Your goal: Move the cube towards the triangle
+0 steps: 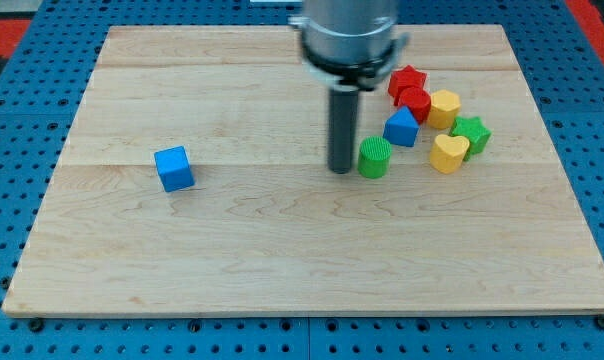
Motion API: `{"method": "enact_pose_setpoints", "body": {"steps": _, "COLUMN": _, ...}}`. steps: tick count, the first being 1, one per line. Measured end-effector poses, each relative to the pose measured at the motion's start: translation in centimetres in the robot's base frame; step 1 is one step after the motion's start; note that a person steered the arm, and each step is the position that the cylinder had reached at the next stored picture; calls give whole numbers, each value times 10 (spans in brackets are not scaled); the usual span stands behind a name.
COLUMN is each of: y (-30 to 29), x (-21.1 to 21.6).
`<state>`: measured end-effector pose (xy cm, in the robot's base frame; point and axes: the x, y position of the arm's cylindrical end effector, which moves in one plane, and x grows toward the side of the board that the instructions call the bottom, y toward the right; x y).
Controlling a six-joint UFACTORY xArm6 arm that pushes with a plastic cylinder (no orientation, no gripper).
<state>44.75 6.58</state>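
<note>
A blue cube (174, 168) sits alone on the wooden board (282, 260) at the view's left. A blue triangle block (401, 127) lies in a cluster at the view's upper right. My tip (341, 169) rests on the board just left of a green cylinder (374, 158), close to it, and below-left of the triangle. The cube is far to the left of my tip.
The cluster around the triangle holds a red star (407, 79), a red cylinder (415, 103), a yellow hexagon (444, 107), a green star (471, 133) and a yellow heart (448, 153). A blue pegboard surrounds the board.
</note>
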Motion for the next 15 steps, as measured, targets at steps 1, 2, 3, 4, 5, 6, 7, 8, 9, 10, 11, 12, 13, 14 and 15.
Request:
{"method": "enact_pose_setpoints", "body": {"steps": 1, "y": 20, "x": 32}}
{"method": "enact_pose_setpoints", "body": {"steps": 2, "y": -114, "x": 38}}
{"method": "enact_pose_setpoints", "body": {"steps": 3, "y": -281, "x": 38}}
{"method": "enact_pose_setpoints", "body": {"steps": 4, "y": -347, "x": 34}}
{"method": "enact_pose_setpoints", "body": {"steps": 5, "y": -254, "x": 21}}
{"method": "enact_pose_setpoints", "body": {"steps": 6, "y": -127, "x": 14}}
{"method": "enact_pose_setpoints", "body": {"steps": 7, "y": -174, "x": 3}}
{"method": "enact_pose_setpoints", "body": {"steps": 8, "y": -284, "x": 6}}
{"method": "enact_pose_setpoints", "body": {"steps": 9, "y": -294, "x": -20}}
{"method": "enact_pose_setpoints", "body": {"steps": 10, "y": -198, "x": -20}}
{"method": "enact_pose_setpoints", "body": {"steps": 11, "y": -144, "x": -23}}
{"method": "enact_pose_setpoints", "body": {"steps": 12, "y": -225, "x": -24}}
{"method": "enact_pose_setpoints", "body": {"steps": 13, "y": -227, "x": -45}}
{"method": "enact_pose_setpoints", "body": {"steps": 14, "y": -147, "x": -41}}
{"method": "enact_pose_setpoints", "body": {"steps": 15, "y": -45, "x": -28}}
